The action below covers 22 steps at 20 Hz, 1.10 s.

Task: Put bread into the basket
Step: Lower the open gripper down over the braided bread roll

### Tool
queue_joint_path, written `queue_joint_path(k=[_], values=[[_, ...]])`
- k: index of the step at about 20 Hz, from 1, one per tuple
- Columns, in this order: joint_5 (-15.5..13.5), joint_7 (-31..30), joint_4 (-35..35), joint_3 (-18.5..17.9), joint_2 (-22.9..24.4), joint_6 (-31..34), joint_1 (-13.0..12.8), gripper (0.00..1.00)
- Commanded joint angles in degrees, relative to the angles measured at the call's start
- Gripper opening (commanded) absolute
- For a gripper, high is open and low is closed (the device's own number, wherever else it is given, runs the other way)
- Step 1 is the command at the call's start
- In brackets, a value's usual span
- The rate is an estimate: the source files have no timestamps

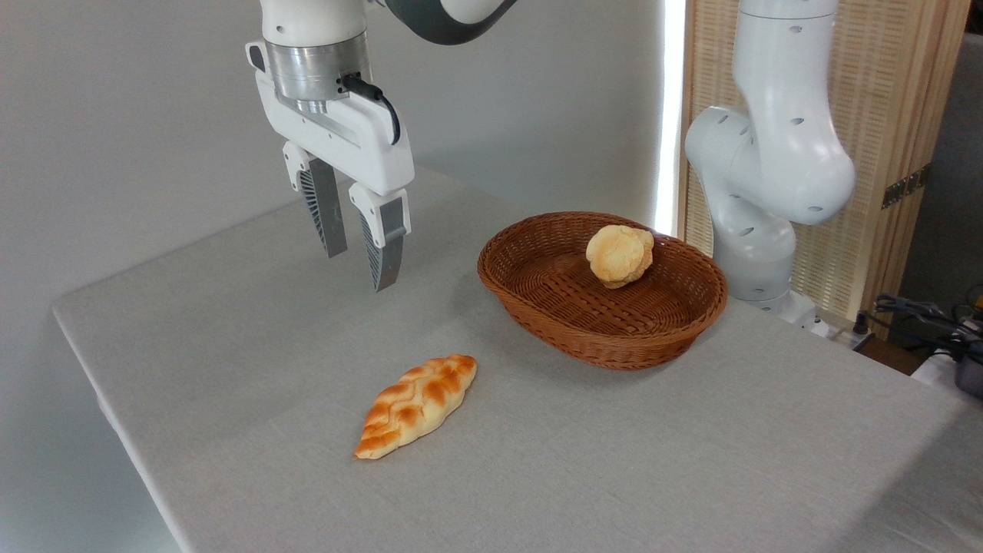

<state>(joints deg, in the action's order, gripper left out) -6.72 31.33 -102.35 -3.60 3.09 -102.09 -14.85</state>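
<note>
The bread point(416, 406), a braided golden-orange loaf with pointed ends, lies flat on the grey cloth-covered counter point(253, 361), about midway between the left edge and the front edge, one tip pointing toward the front-left, the other toward the basket. Nothing touches it.

The basket point(537, 303), an oval brown wicker one with flared sides, sits further back and to the right, nearer the counter's far right edge, well apart from the loaf. Inside it, against the far wall, rests a round pale-yellow crackled bun point(619, 256).

The gripper point(358, 265) hangs in the air above the counter's back-left part, behind the loaf and left of the basket, clear of both. Its jaws stand open with a plain gap between the two ribbed fingers point(382, 250), and they hold nothing. The fingers point downward with a slight tilt.

The arm's white base column point(756, 230) stands off the far right edge of the counter, just behind the basket, before a slatted wooden screen point(883, 115)
</note>
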Motion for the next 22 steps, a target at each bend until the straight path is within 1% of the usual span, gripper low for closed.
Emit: queue_joint_path(k=[1,2,4,9,15,18,22], values=[[0.65,0.93,1.18,-0.36,-0.80,1.10,-0.18,1.00],[0.65,0.84,1.18,-0.36,-0.98,1.27,-0.18,1.00],[0.65,0.84,1.18,-0.19,-1.68,3.90,-0.27,1.00],[0.65,0.93,-0.04,-0.45,-2.03,2.86,-0.01,1.00],[0.92,0.84,-6.19,-1.06,-2.12,-3.72,0.52,1.00],[3.46,0.84,-9.70,-1.24,-2.56,-8.20,0.52,1.00],[3.64,0.84,-12.43,-1.33,-4.22,-12.34,0.52,1.00]])
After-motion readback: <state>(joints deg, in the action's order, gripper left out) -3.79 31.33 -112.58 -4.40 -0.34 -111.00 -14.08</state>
